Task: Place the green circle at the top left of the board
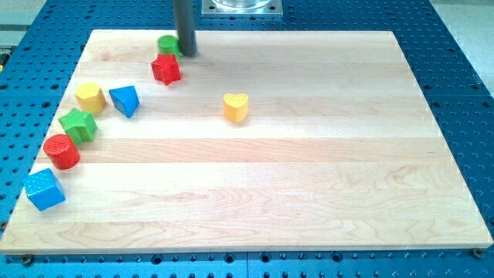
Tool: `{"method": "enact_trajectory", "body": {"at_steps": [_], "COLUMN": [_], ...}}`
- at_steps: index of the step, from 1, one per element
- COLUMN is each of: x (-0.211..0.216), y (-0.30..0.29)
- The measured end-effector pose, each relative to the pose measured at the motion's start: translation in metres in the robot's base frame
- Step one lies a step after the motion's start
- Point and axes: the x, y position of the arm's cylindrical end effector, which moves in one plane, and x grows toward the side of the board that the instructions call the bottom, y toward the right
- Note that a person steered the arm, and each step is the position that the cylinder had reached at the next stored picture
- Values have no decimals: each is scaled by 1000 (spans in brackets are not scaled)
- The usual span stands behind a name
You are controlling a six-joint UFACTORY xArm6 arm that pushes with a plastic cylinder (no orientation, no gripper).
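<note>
Currently the green circle (167, 43) sits at the board's (309, 193) top edge, left of centre, touching the tip (186, 54) on its right; no jaws fitted; leftward push to the corner remains.

Red star (166, 69) just below green circle (167, 44)

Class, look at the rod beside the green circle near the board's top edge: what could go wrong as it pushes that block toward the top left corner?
1. My tip sits at the right of the green circle block, close to the wooden board's top edge; a skewed push could slide it off.
2. The red star-shaped block lies just below; the tip might clip it.
</note>
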Motion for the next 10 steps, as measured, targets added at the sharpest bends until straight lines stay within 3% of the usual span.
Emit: {"method": "enact_trajectory", "body": {"at_steps": [1,2,8,10], "x": [0,47,29,39], "y": [-53,-51,-91,-43]}}
